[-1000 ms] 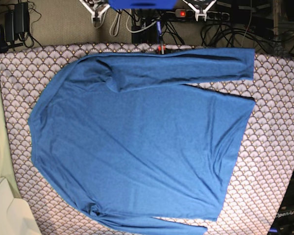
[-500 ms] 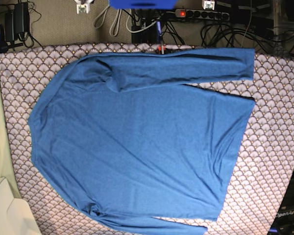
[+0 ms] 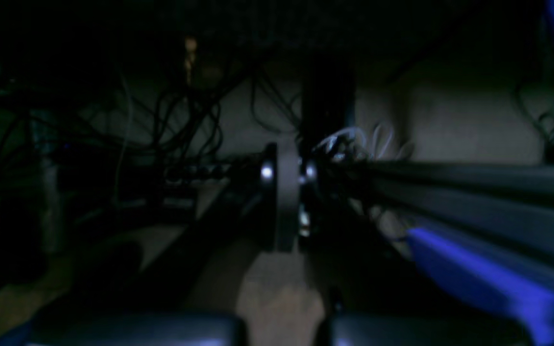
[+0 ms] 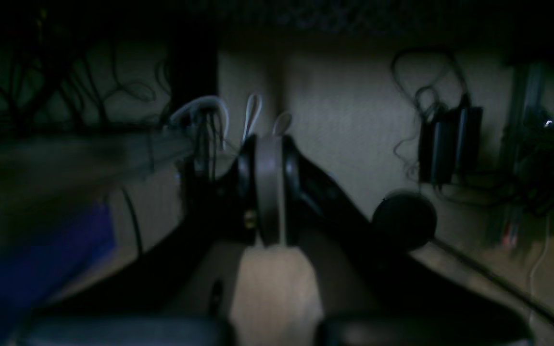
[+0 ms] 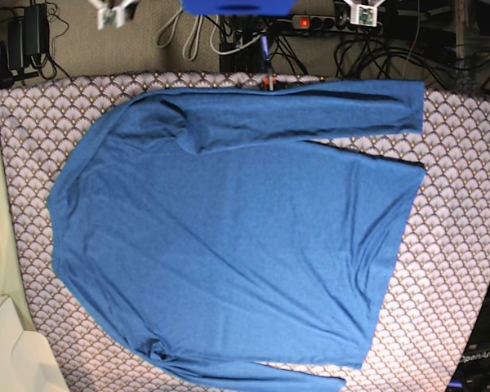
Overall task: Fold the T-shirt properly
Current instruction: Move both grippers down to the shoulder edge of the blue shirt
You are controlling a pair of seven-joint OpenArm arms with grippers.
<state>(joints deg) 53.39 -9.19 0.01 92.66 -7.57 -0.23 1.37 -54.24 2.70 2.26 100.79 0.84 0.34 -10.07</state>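
- We see the T-shirt [image 5: 229,237] spread flat across the surface [image 5: 457,245], which is covered by a grey-white scallop-patterned cloth [image 5: 24,122].
- In the base view its collar end lies toward the left edge and its hem toward the right, where a dark seam line shows along the upper right of the body.
- One long sleeve [image 5: 310,110] is folded over the top of the shirt and runs rightward, ending near the top right of the cloth; the other sleeve [image 5: 261,376] lies along the bottom edge of the frame (partly cut off there).
- The fabric is mostly smooth, with a few creases near the upper shoulder.
- Both arms sit off the cloth at the very top of the base view: the left claw [image 5: 361,12] on that view's right, the right claw [image 5: 113,11] on its left, neither touching the shirt.
- In the left wrist view the left claw [image 3: 284,197] has its fingers pressed together with nothing between them.
- The right wrist view shows the right claw [image 4: 270,190] likewise pressed together and empty (both views are dark and blurred).
- Behind the claws we make out tangled cables [image 3: 181,110] and a dark power adapter [image 4: 447,144] on the floor.
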